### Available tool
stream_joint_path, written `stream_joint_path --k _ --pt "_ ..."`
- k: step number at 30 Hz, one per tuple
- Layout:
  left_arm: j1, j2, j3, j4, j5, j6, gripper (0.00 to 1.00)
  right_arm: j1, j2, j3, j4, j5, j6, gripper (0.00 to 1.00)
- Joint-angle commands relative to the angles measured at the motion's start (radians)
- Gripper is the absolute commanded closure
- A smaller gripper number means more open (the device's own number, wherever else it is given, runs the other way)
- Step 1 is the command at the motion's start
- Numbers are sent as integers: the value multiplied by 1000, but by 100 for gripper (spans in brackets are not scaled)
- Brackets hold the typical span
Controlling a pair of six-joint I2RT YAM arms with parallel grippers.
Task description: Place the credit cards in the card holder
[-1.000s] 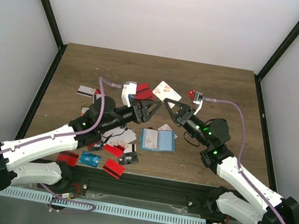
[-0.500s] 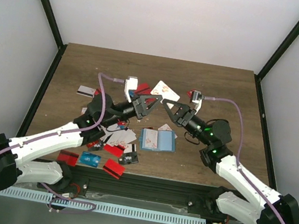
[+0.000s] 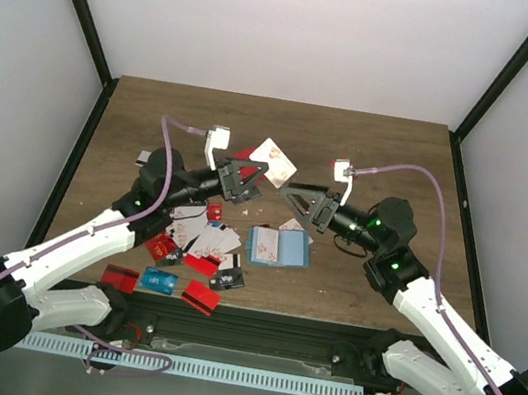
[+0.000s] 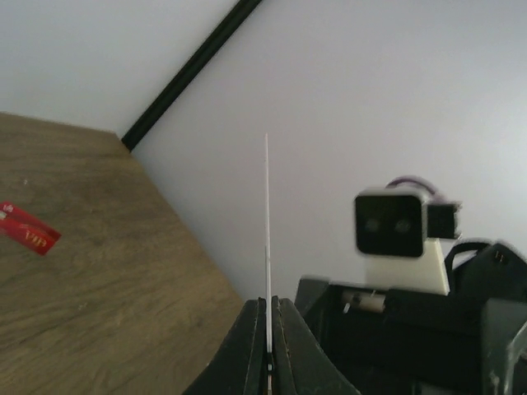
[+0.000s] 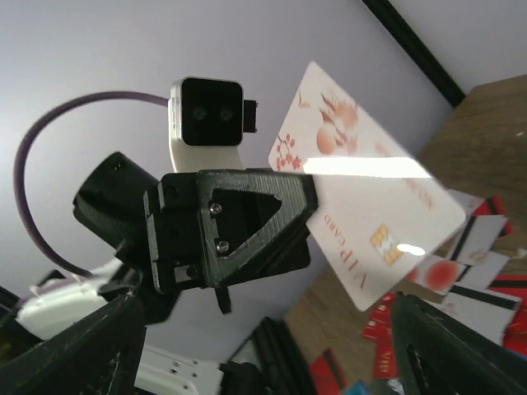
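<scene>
The credit cards mostly lie scattered on the counter, but one white card with red blossoms has just changed owners. A second ago the right claw pinched it. Now the left claw is clamped tight on its lower edge, holding it in the air, while the right claw has sprung wide apart, grips nothing and has barely moved. The handover looks complete, but the right claw likely has to take the card back next. The card holder lies open on the counter at about 5 o'clock from the held card. The emptied right claw hangs at the holder's 12 o'clock, roughly between card and holder. Loose cards crowd the holder's 9 o'clock side, with more at 8 o'clock near the counter's edge.
</scene>
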Motion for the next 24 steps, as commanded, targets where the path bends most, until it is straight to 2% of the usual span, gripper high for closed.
stream_joint_path --k 1,8,18,24 --pt "45 -23 47 -132 218 80 96 -51 -21 97 -283 -79 -259 17" --pt "54 -8 85 -186 392 98 96 -75 66 204 -434 -211 -377 15" --pt "54 -61 155 -382 350 231 96 -85 13 221 -574 -198 -463 15" --pt "54 -59 159 -392 392 246 96 -93 -15 192 -562 -216 -444 18"
